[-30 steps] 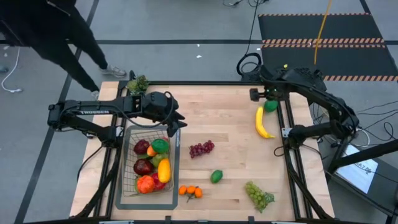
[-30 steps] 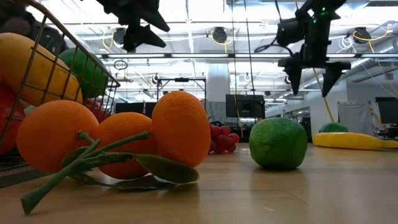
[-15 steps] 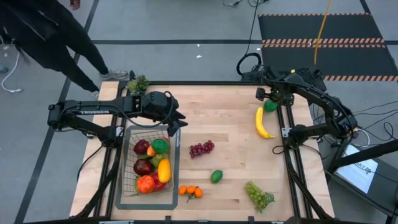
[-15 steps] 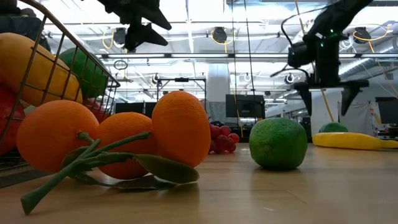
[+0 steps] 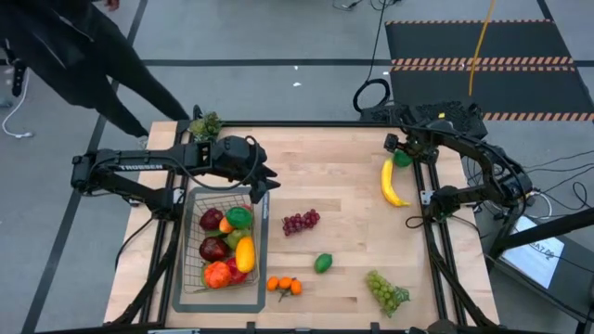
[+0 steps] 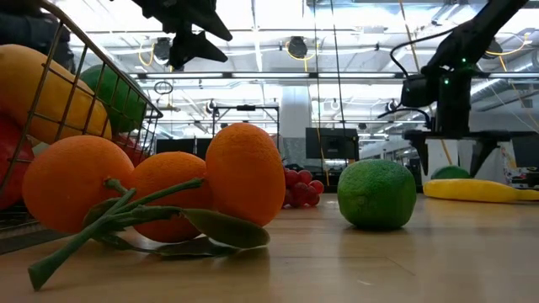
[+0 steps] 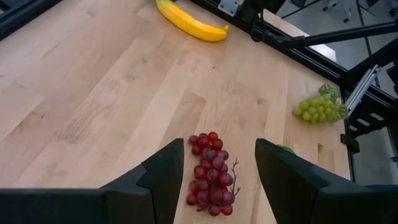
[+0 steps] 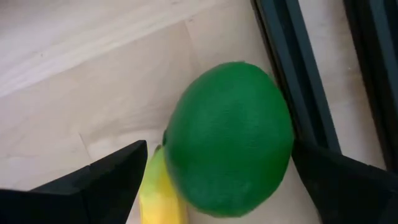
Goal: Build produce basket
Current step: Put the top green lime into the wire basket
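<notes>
**A:** Your right end effector (image 8: pixel 214 180) sits low over the green lime (image 8: pixel 229 138) at the far right edge of the surface (image 5: pixel 343 176), fingers spread as wide as they go and empty. The lime lies between them, hard against the dark frame rail (image 8: pixel 298 74), with the banana (image 5: pixel 391 183) touching it on the other side. I'd judge that crowding is why you've come almost straight down: it's the only clear way in.

**B:** And the left?

**A:** Your left end effector (image 5: pixel 263 179) hangs above the far right corner of the basket (image 5: pixel 186 278), fingers half parted with nothing between them. Through its wrist camera the red grapes (image 7: pixel 211 174) show on the surface between the fingers, so it looks poised for those.

**B:** How's the basket looking?

**A:** It's a shallow grey wire grid on the near left of the surface, partly filled: dark red apples (image 5: pixel 213 221), a green fruit (image 5: pixel 239 217), a yellow mango (image 5: pixel 245 253) and a red-orange fruit (image 5: pixel 217 274) packed together. Loose on the surface are the oranges (image 5: pixel 284 286) just beside the basket's near right corner, a second lime (image 5: pixel 323 263) mid-surface, the green grapes (image 5: pixel 386 290) toward the near right, plus the red grapes and banana.

**B:** So roughly halfway?

**A:** I'd say so. Mind the lime: round and smooth, it may roll against the rail as you close
</notes>
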